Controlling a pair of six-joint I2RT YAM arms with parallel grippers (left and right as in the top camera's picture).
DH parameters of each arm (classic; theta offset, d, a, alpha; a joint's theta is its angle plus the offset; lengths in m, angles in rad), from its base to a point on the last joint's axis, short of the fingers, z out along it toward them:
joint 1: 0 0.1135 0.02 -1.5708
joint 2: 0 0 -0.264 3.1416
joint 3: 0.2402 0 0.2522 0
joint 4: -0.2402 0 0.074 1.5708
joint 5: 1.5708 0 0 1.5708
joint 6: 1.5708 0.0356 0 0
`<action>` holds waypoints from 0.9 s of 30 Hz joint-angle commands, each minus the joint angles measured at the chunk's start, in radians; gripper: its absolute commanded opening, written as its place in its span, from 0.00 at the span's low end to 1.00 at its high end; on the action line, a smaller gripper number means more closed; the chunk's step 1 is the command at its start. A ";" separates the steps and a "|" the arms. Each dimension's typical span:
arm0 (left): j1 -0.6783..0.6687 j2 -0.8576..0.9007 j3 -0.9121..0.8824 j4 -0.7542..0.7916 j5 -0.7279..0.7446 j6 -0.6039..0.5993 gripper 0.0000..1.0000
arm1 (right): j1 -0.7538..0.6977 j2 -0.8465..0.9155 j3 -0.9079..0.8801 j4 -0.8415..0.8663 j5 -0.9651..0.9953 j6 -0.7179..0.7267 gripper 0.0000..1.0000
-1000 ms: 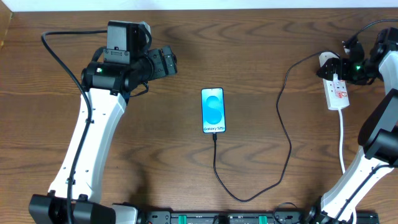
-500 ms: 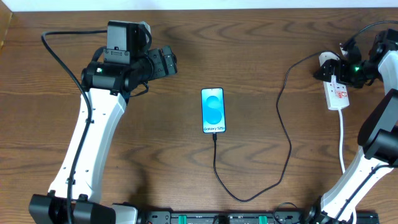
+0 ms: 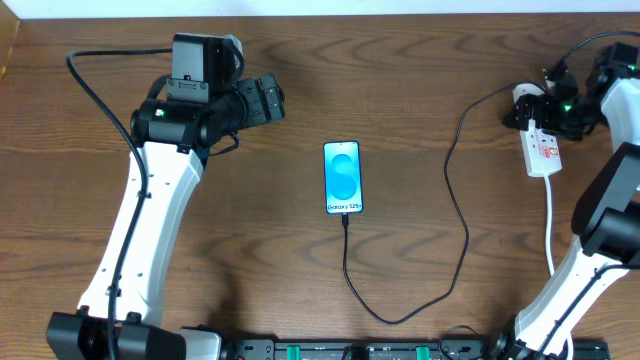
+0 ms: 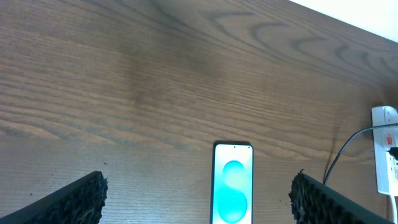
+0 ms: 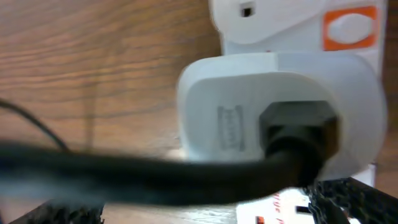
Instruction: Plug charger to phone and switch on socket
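Wood table (image 3: pixel 420 60): charger (image 3: pixel 455 200) in phone (image 3: pixel 342 177), unmoved; right gripper (image 3: pixel 522 110), spread wide, empty, shifted slightly over socket (image 3: pixel 543 150), switch next; left gripper (image 3: pixel 272 102) agape, idle

We find the phone (image 3: pixel 342 177) mid-table (image 3: pixel 300 270); the charger (image 3: pixel 346 250) trails from its near end, and the socket (image 3: pixel 543 152) lies well to its right.

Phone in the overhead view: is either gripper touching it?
No, the phone lies apart from both, with the left gripper off to its upper left and the right gripper over at the socket.
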 commanded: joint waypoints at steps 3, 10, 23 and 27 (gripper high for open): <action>0.004 0.000 0.005 0.000 -0.010 0.009 0.94 | -0.006 0.016 -0.010 0.003 0.195 0.107 0.99; 0.004 0.000 0.005 0.000 -0.010 0.009 0.94 | -0.006 0.016 -0.009 0.054 0.137 0.108 0.99; 0.004 0.000 0.005 0.000 -0.010 0.009 0.94 | -0.006 0.017 -0.010 0.082 -0.042 0.068 0.99; 0.004 0.000 0.005 0.000 -0.009 0.009 0.94 | -0.006 0.017 -0.010 0.080 -0.042 0.068 0.99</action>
